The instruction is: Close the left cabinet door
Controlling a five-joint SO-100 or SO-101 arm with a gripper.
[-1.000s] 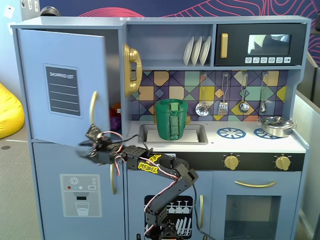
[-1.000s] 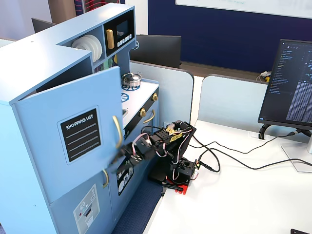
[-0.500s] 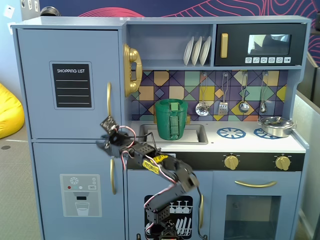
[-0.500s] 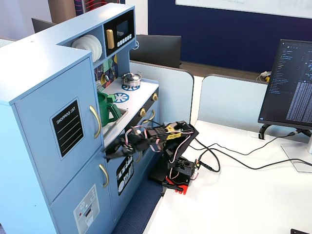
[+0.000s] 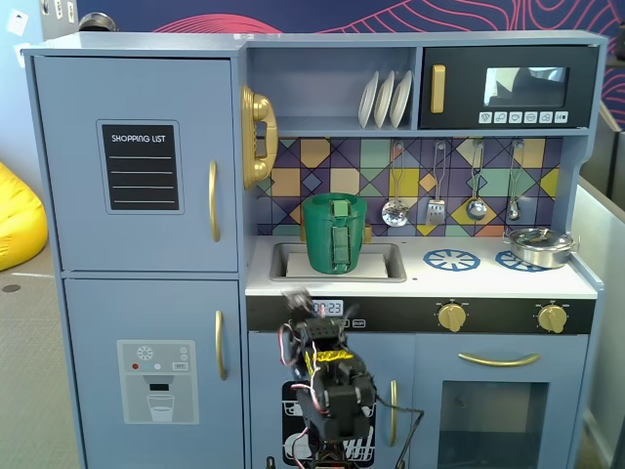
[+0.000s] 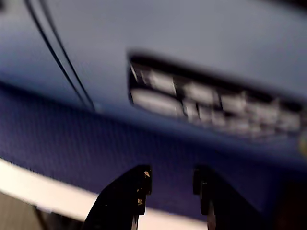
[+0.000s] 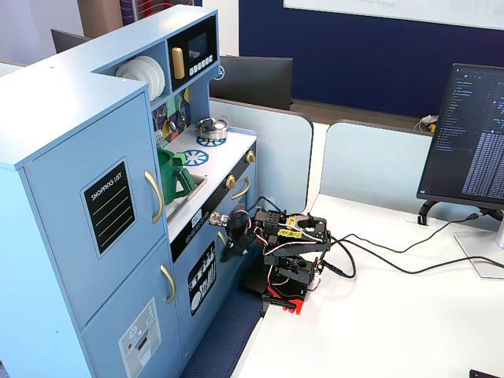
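Your tool [image 6: 170, 184] sits low in the wrist view, jaws parted, grasping nothing. Centre frame, the sink [image 5: 283, 262] holds a green watering can [image 5: 335, 233]; the left cabinet door [image 5: 137, 164] looks shut.

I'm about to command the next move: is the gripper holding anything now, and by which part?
Nothing is held. In the wrist view the black two-finger gripper shows an empty gap between its fingertips, with dark navy carpet and the white table edge beyond.
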